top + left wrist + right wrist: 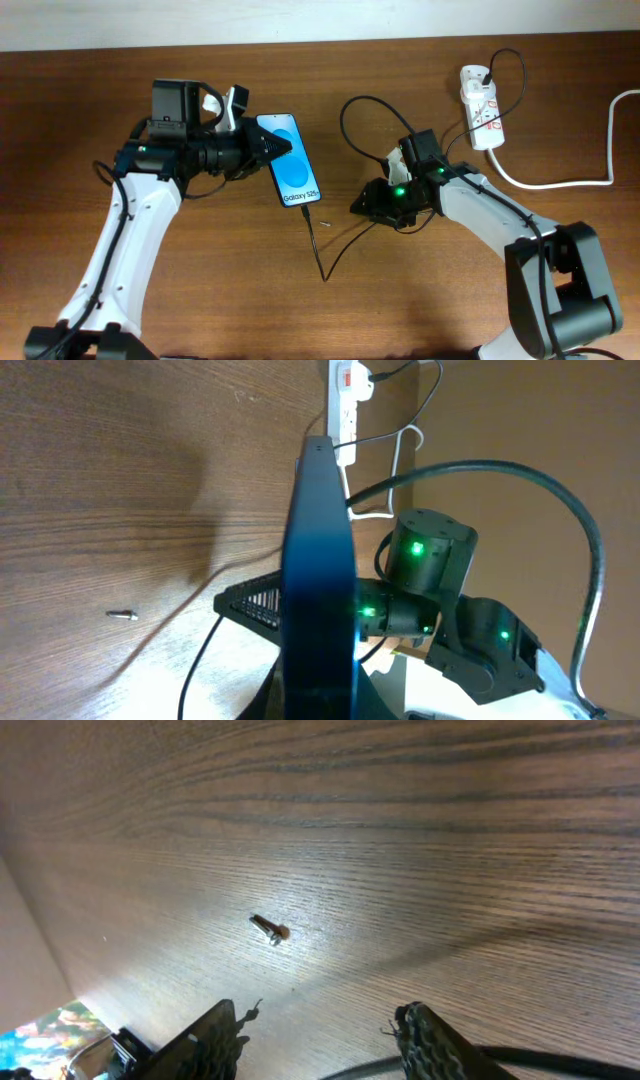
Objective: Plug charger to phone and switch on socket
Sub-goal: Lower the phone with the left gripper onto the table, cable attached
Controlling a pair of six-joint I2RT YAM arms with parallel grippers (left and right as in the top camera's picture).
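Left gripper (pixel 270 148) pinches phone (pixel 291 160) at its 9 o'clock edge. Right gripper (pixel 320 1020) spread, empty, at phone's 4 o'clock. Charger (pixel 316 243) tip meets phone's 6 o'clock end, looks plugged in, seating unconfirmed. Socket (pixel 482 105), table's 2 o'clock, untouched: switching left.

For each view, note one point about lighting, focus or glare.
Overhead: even light and sharp focus; the phone screen glows bright blue, its text still readable. Left wrist: the phone's edge is so near the lens that it reads as a dark blur, and green lights on the right arm flare. Right wrist: a bright pool on the table around a small screw-like piece, dimmer toward the corners.
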